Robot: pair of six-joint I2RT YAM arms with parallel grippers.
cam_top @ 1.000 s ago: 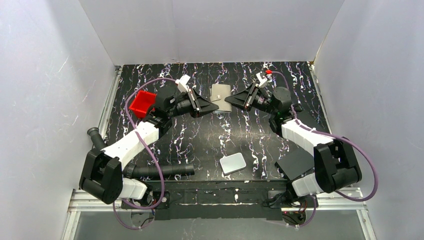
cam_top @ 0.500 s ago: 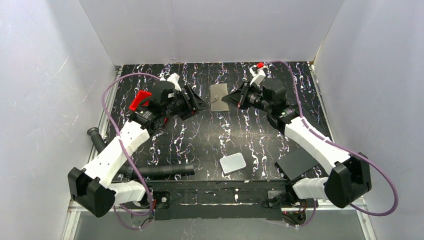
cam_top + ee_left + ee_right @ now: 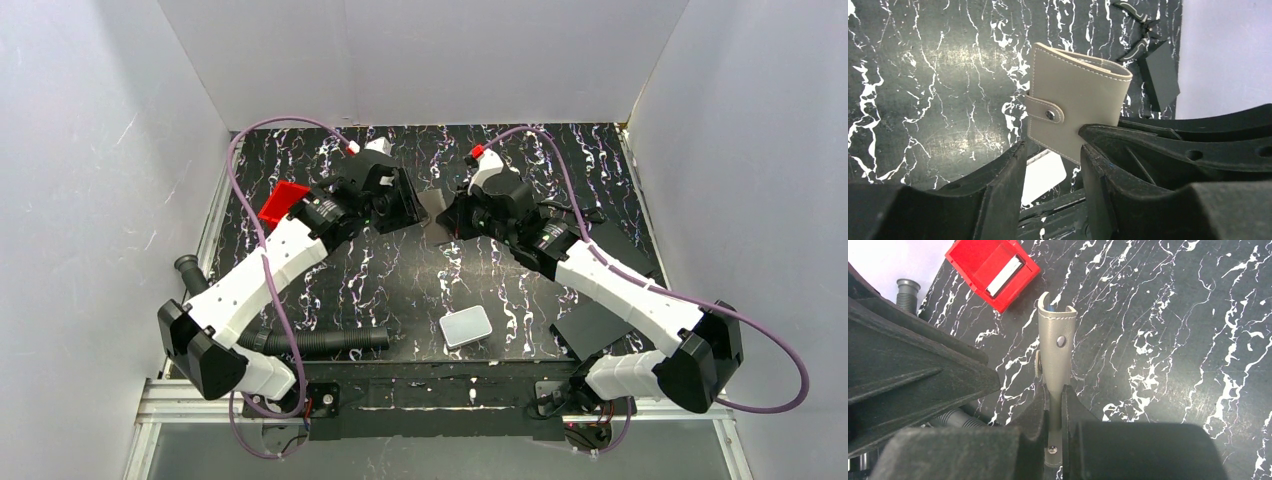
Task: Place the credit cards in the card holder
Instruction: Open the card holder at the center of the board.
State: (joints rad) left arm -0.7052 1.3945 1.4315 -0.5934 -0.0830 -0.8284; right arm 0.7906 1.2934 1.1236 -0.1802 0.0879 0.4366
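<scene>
Right gripper (image 3: 1054, 389) grips the card holder (image 3: 1075, 100) on edge, above the far middle of the table (image 3: 400, 290).
Its jaws are pinched narrow on the holder's lower edge. The left gripper (image 3: 1052, 145) has its jaws partly open just beside the holder; contact cannot be told. 1 pale credit card (image 3: 1004, 275) lies in the red tray (image 3: 975, 262), to the left.

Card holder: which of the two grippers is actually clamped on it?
The right gripper: its jaws are pinched shut on the edge of the card holder. The left gripper has its jaws standing apart, not closed on it.
</scene>
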